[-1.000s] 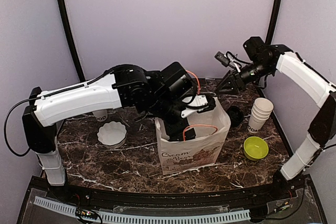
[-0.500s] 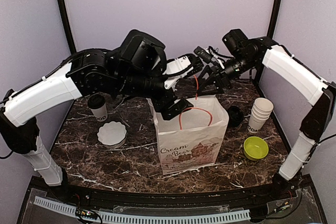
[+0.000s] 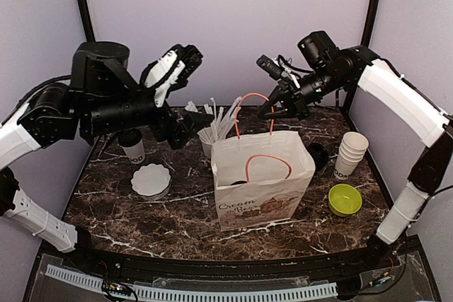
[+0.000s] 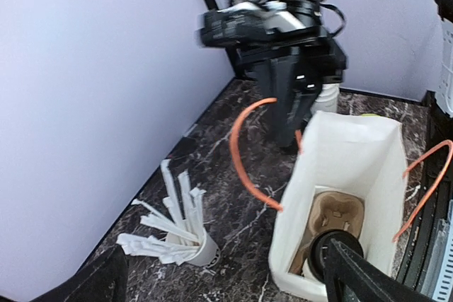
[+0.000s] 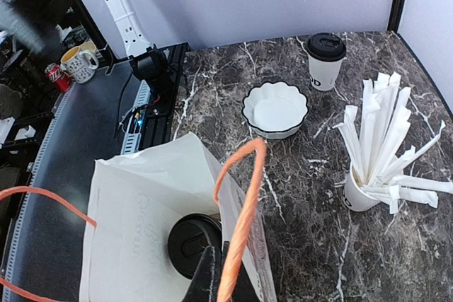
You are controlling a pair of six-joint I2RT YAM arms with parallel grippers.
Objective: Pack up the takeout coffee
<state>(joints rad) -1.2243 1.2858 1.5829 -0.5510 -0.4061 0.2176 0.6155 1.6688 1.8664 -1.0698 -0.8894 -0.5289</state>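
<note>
Two takeout coffees noted. The first cup (image 5: 195,244) stands inside the paper bag (image 3: 262,189), seated in a brown cardboard carrier (image 4: 340,211) (a neighbouring well shows vacant). The second cup (image 3: 132,145) stands upright on the table (image 3: 177,224) at far left, just beyond the scalloped bowl (image 3: 151,179) and well apart from the bag.

Fingers of the right gripper (image 3: 271,109) are pinched tight on the bag's orange handle (image 5: 244,196), holding the loop up above the mouth. The left gripper (image 4: 225,266) hangs empty left of the bag, fingers spread wide.

Handling assessment: the paper wall is thin and will yield to a squeeze. The press-fit lid may pop. Fill level cannot be told, so treat it as liquid. Recommended hold is moderate, around the body below the lid, kept upright.

The straw cup (image 3: 212,136) holds wrapped straws. The green bowl (image 3: 345,199) appears empty.
</note>
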